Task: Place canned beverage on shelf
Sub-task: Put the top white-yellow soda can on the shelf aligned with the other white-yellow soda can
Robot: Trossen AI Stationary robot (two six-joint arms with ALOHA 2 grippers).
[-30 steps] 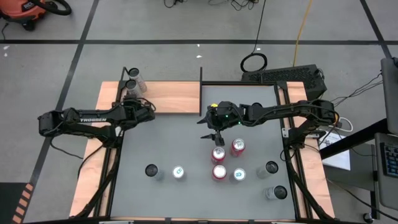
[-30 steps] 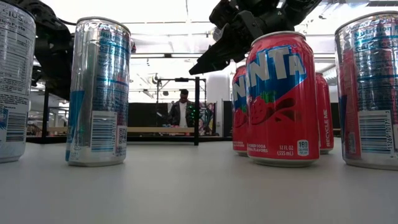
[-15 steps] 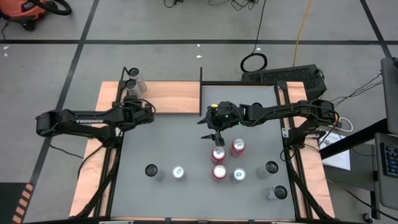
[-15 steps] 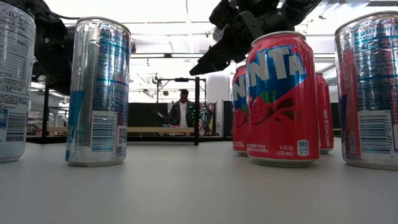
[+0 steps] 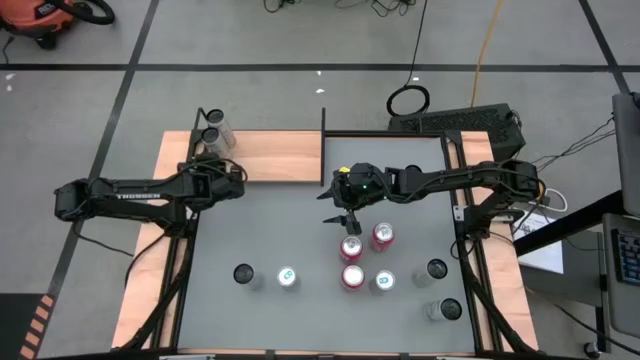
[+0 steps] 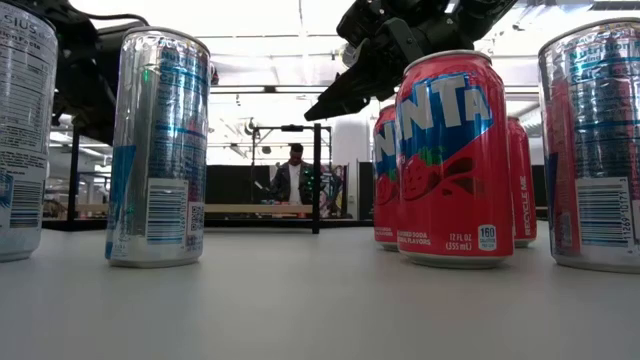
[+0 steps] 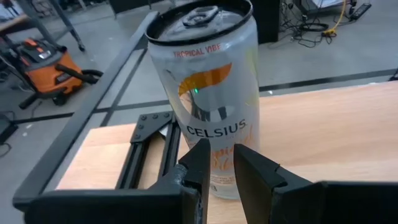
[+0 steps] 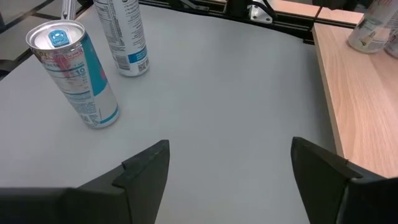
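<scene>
The shelf is a light wood board at the table's far left. Two silver cans stand upright on their bases at its far left corner; the nearer one is a Celsius can. My left gripper is over the shelf's near edge, short of that can, its fingers nearly together and holding nothing. My right gripper hangs partly open and empty above the table's middle, just far of three red cans. It also shows in the low view.
Several silver cans stand on the grey table near its front: two at the left, the others at the right. A black post rises at the shelf's right end. A person stands far behind the table.
My left arm has risen slightly. The cans have stayed where they were.
</scene>
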